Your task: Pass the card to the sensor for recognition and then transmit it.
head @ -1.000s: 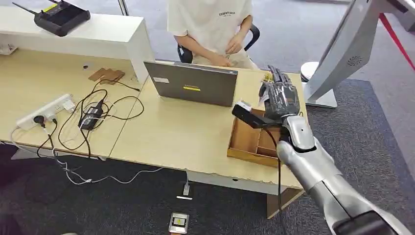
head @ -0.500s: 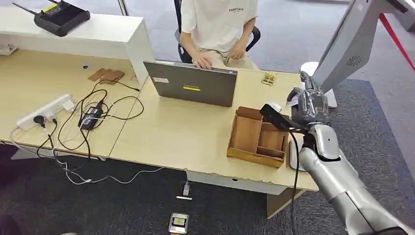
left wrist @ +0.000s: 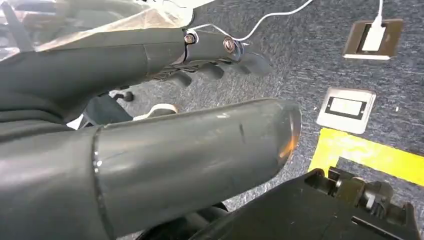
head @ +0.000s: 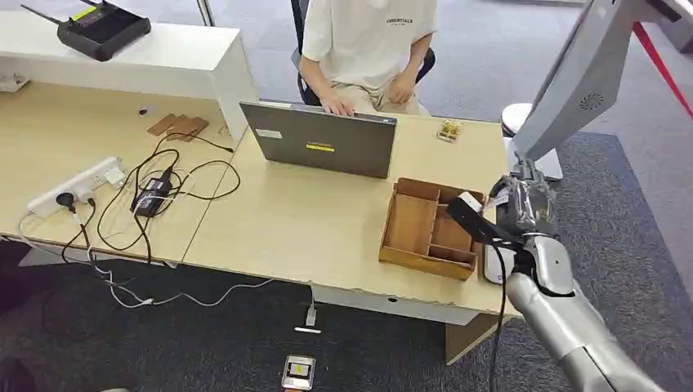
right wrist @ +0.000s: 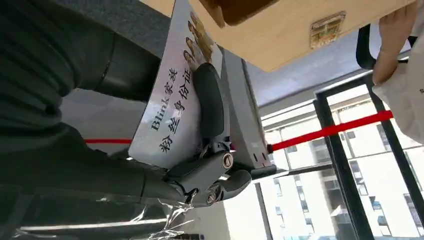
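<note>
My right hand [head: 523,204] hangs off the desk's [head: 327,229] right end, past the wooden tray [head: 429,229], fingers [right wrist: 210,105] pinching a flat, glossy printed card [right wrist: 172,120]. My left hand [left wrist: 200,55] hangs over grey carpet, dark fingers open and straight, holding nothing

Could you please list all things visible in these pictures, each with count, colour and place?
card: one, white with print, held by right hand
wooden tray: one, brown, desk right part
laptop: one, grey, desk middle
power strip: one, white, desk left
black cables: several, beside power strip
black device: one, on white shelf
person: one, white shirt, seated behind laptop
right hand: at desk's right edge
left hand: hanging above floor
</note>
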Action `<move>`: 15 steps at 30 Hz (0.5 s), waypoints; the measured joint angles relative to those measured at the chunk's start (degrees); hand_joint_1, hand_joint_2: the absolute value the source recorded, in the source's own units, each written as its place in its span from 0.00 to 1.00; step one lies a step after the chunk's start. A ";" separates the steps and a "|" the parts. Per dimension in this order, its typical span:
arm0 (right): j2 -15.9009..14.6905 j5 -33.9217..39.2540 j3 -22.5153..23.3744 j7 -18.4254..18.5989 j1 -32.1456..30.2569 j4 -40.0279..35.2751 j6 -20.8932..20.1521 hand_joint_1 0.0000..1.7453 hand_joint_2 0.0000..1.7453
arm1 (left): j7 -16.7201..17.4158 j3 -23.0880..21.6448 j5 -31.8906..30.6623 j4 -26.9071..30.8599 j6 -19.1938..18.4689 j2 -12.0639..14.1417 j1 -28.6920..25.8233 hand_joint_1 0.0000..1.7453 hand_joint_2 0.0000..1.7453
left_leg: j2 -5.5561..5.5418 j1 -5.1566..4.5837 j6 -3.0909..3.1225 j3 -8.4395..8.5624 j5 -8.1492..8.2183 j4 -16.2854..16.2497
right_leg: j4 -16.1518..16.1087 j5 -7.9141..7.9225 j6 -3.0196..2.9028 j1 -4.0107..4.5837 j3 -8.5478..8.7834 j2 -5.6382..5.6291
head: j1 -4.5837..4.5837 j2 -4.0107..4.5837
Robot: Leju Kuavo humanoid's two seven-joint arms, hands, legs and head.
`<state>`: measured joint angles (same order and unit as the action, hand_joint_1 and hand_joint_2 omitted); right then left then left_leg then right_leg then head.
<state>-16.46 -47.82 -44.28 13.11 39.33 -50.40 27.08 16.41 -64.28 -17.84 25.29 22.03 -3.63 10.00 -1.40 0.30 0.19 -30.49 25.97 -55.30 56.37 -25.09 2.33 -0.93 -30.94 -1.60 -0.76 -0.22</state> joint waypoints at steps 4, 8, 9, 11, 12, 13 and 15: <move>-0.11 0.72 0.52 0.00 -1.35 0.22 0.11 1.00 1.00 | 0.04 -0.02 0.20 0.00 0.00 0.00 -0.02 0.00 0.00 | 0.00 0.00 0.00 0.00 0.00 0.00 | 0.00 0.00 0.00 0.00 0.00 0.00 | 0.00 0.00; -0.20 1.75 1.35 0.00 -2.77 0.70 0.57 1.00 1.00 | 0.28 -0.02 0.42 0.00 0.04 0.00 -0.04 0.00 0.00 | 0.00 0.00 0.00 0.00 0.00 0.00 | 0.00 0.00 0.00 0.00 0.01 0.00 | 0.00 0.00; -0.20 2.03 1.49 0.00 -3.13 0.83 0.68 1.00 1.00 | 0.37 -0.02 0.51 0.00 0.04 0.00 -0.04 0.00 0.00 | 0.00 0.00 0.00 0.00 0.00 0.00 | 0.00 0.00 0.00 0.00 0.00 0.00 | 0.00 0.00; -0.22 2.60 1.88 -0.09 -3.80 1.12 1.14 1.00 1.00 | 0.39 -0.02 0.77 0.00 0.17 0.00 -0.04 0.00 0.00 | 0.00 0.00 0.00 0.00 0.00 0.01 | 0.00 0.00 0.00 0.00 0.01 0.00 | 0.00 0.00; -0.24 3.02 2.14 -0.13 -4.10 1.29 1.31 1.00 1.00 | 0.44 -0.02 0.88 0.00 0.20 0.00 -0.05 0.00 0.00 | 0.00 0.00 0.00 0.00 0.00 0.00 | 0.00 0.00 0.00 0.00 0.00 0.00 | 0.00 0.00; -0.24 3.36 2.36 -0.15 -4.37 1.35 1.51 1.00 1.00 | 0.44 -0.02 0.90 0.00 0.20 0.00 -0.06 0.00 0.00 | 0.00 0.00 0.00 0.00 0.00 0.00 | 0.00 0.00 0.00 0.00 0.00 0.00 | 0.00 0.00; -0.24 3.91 2.80 -0.18 -4.98 1.60 1.97 1.00 1.00 | 0.46 -0.02 0.90 0.00 0.28 0.00 -0.06 0.00 0.00 | 0.00 0.00 0.00 0.00 0.00 0.00 | 0.00 0.00 0.00 0.00 0.00 0.00 | 0.00 0.00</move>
<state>-16.70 -43.91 -41.48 12.94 34.35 -48.81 29.05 16.87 -64.30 -16.94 25.29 22.32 -3.63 9.93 -1.40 0.30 0.19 -30.49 25.97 -55.30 56.37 -25.09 2.33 -0.93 -30.94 -1.60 -0.77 -0.22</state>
